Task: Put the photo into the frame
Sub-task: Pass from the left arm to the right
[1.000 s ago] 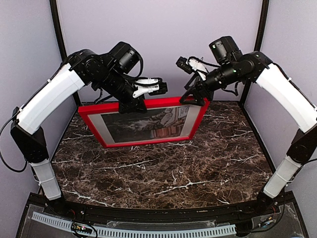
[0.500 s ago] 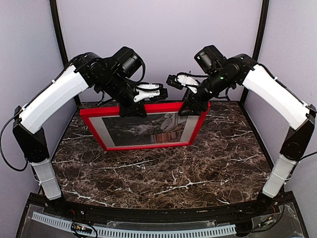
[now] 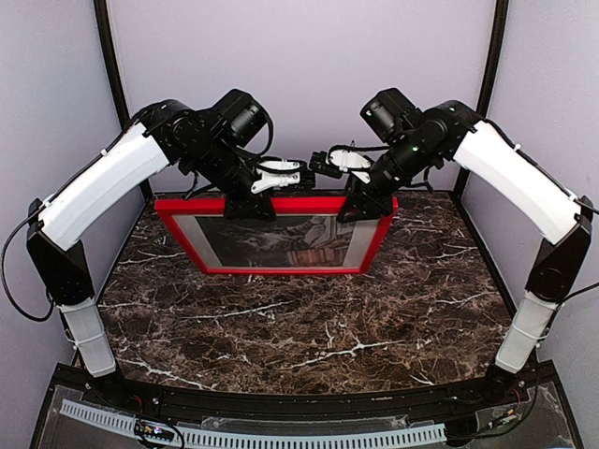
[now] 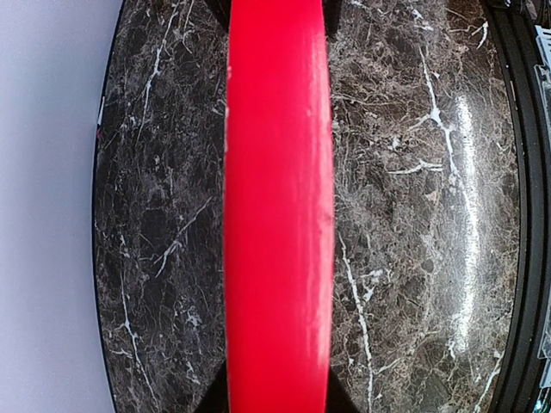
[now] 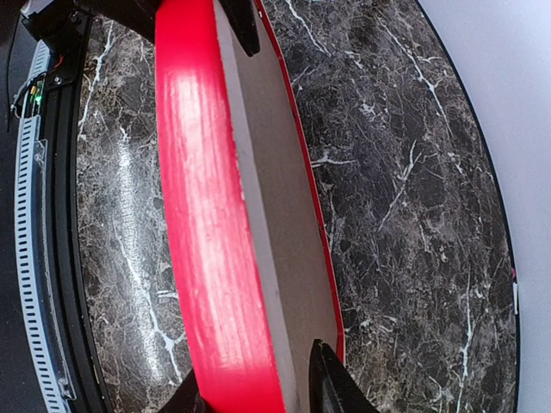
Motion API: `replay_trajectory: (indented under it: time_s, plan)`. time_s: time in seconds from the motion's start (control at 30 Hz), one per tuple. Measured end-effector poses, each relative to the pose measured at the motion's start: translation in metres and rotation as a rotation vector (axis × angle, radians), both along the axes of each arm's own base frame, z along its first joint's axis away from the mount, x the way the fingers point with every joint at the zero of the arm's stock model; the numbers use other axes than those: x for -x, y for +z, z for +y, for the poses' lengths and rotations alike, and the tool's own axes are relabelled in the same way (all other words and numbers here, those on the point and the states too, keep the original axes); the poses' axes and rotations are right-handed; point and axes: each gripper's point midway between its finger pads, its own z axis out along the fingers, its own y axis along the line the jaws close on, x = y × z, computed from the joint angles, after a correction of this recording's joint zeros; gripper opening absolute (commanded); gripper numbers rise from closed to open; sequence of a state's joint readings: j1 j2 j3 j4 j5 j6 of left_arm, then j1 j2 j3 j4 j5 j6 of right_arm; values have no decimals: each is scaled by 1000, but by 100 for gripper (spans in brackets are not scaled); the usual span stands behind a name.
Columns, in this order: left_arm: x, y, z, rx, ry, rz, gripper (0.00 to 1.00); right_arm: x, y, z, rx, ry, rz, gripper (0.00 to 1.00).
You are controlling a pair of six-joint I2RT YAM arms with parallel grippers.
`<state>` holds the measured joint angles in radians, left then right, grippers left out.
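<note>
The right tool [image 3: 365, 208] has just clamped the frame [image 3: 281, 270] at one o'clock (the left tool [image 3: 249, 207] grips its top rail too); the photo [image 3: 281, 241] sits inside.

red frame [image 3: 281, 270], dark grey photo [image 3: 271, 241], brown marble table [image 3: 309, 327] veined white

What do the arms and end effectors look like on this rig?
Left arm and right arm: white shell links, black joint housings, thin black cables looping at base and wrist. Black cylindrical wrist module plus white bracket on each. Green light on the right forearm. Left end effector and right end effector: black, tapered fingers.
</note>
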<state>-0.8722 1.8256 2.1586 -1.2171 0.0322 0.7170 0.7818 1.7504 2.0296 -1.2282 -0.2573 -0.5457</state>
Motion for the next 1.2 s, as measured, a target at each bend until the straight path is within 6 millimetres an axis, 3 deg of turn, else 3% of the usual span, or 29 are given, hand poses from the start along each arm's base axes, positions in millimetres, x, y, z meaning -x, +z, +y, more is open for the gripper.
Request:
replay_trajectory:
  time_s: [0.27, 0.33, 0.7, 0.87, 1.07, 1.2]
  plan:
    - [-6, -2, 0, -5, 2, -21, 32, 0, -1, -1, 3, 0, 2, 2]
    - [-12, -1, -1, 3, 24, -45, 42, 0, 0, 0, -4, -12, 6, 0]
    - [-34, 20, 4, 81, 108, -225, 92, -12, 14, 5, -50, -63, -33, 0]
    - [-40, 73, 19, 238, 192, -393, 99, -14, 21, 2, -66, -132, 0, 0]
    - [-27, 161, 70, 503, 390, -586, 99, -31, 30, -4, -117, -276, 81, 0]
    - [-22, 184, 104, 619, 552, -622, 99, -61, 31, -23, -185, -465, 190, 0]
